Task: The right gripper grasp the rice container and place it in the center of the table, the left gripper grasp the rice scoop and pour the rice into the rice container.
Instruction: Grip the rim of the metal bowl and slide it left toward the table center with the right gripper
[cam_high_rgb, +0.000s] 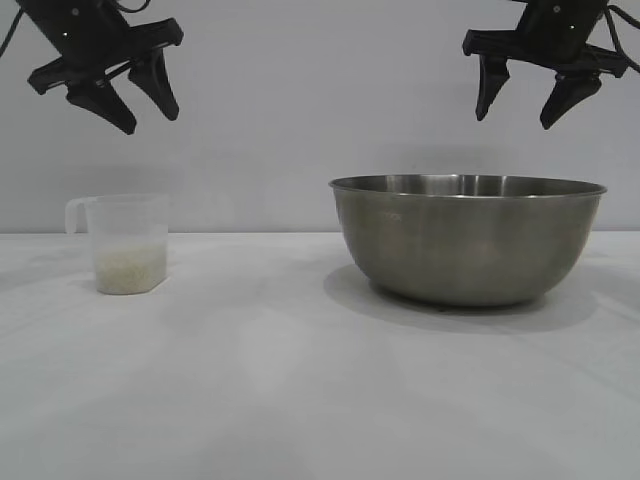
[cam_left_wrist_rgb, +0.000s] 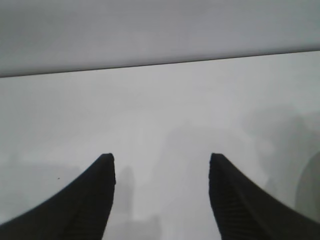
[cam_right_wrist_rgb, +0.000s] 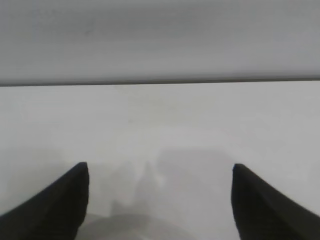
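The rice container (cam_high_rgb: 468, 238), a large steel bowl, stands on the white table (cam_high_rgb: 300, 380) at the right of the exterior view. Its rim (cam_right_wrist_rgb: 135, 225) shows dimly in the right wrist view. High above the bowl hangs my right gripper (cam_high_rgb: 515, 120), open and empty, also seen from its wrist (cam_right_wrist_rgb: 160, 170). The rice scoop (cam_high_rgb: 122, 243), a translucent cup with a loop handle, stands at the left with white rice (cam_high_rgb: 130, 270) in its bottom. My left gripper (cam_high_rgb: 150, 122) hovers well above the scoop, open and empty, its fingertips apart over bare table (cam_left_wrist_rgb: 161, 159).
A plain grey wall (cam_high_rgb: 320, 100) runs behind the table. Bare tabletop lies between the scoop and the bowl, and across the whole front.
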